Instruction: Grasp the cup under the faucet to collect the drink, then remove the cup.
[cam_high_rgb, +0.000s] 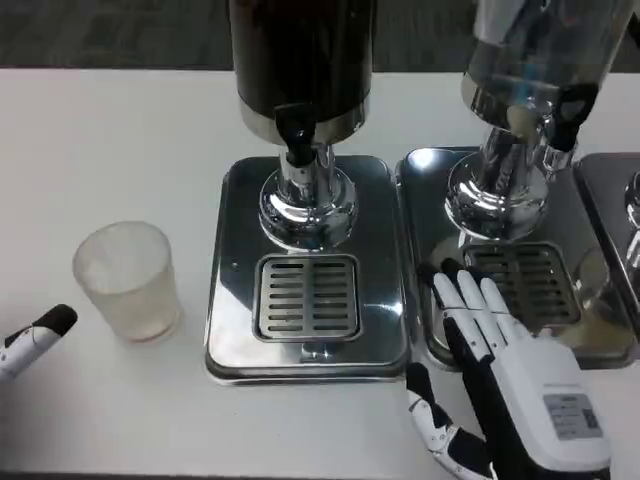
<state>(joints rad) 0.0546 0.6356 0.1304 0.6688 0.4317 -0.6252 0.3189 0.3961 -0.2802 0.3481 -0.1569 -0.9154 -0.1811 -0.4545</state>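
Cup (127, 281) sits ungrasped left of the dark dispenser (303, 65), right hand (510, 385) spread empty; next: grasp cup, move under faucet (296, 143).

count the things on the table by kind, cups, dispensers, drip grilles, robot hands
cups: 1, the frosted cup
dispensers: 2 in full view, dark dispenser and clear dispenser
drip grilles: 2, left grille, right grille
hands: 2, left hand, right hand
total: 7
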